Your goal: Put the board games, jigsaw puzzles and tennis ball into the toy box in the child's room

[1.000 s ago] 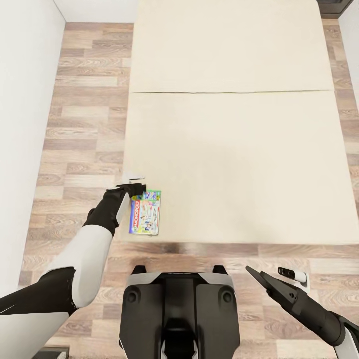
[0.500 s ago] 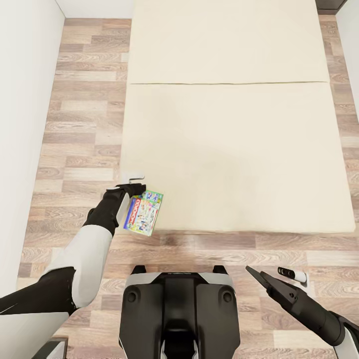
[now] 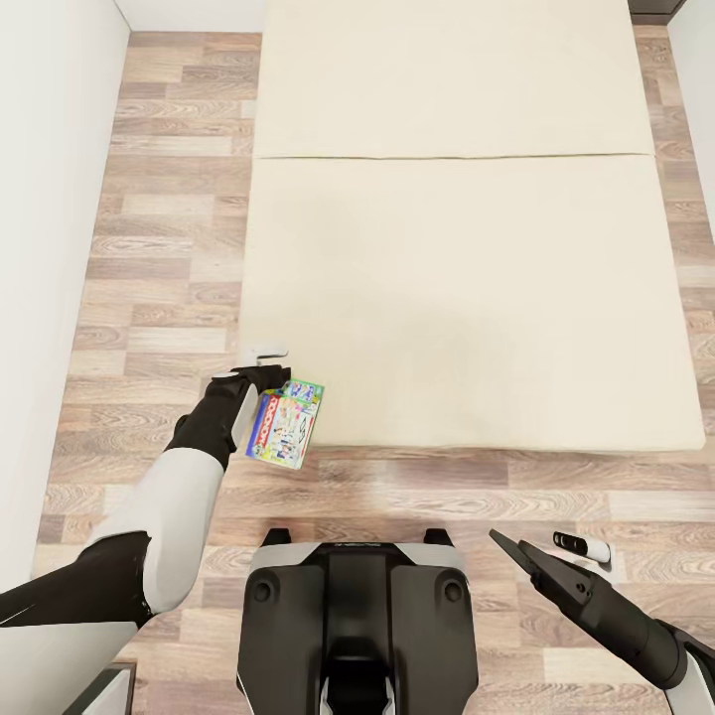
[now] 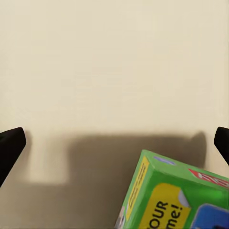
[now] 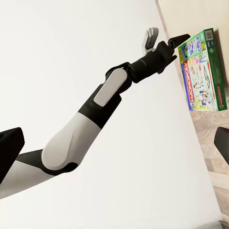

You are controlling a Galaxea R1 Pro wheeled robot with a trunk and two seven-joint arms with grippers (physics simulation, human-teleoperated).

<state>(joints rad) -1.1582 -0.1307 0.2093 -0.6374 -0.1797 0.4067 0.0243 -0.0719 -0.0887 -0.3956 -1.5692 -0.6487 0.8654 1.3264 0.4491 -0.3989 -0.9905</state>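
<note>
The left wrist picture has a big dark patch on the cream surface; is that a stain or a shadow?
Left wrist view: a soft-edged shadow on the bed, just behind the board game. Head view: flat, even light, nothing blurred, faint shading under the bed's near edge.

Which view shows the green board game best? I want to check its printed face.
The right wrist view: the board game shows whole, face up beside the left gripper. The head view shows it smaller, one corner covered; the left wrist view shows one corner.
</note>
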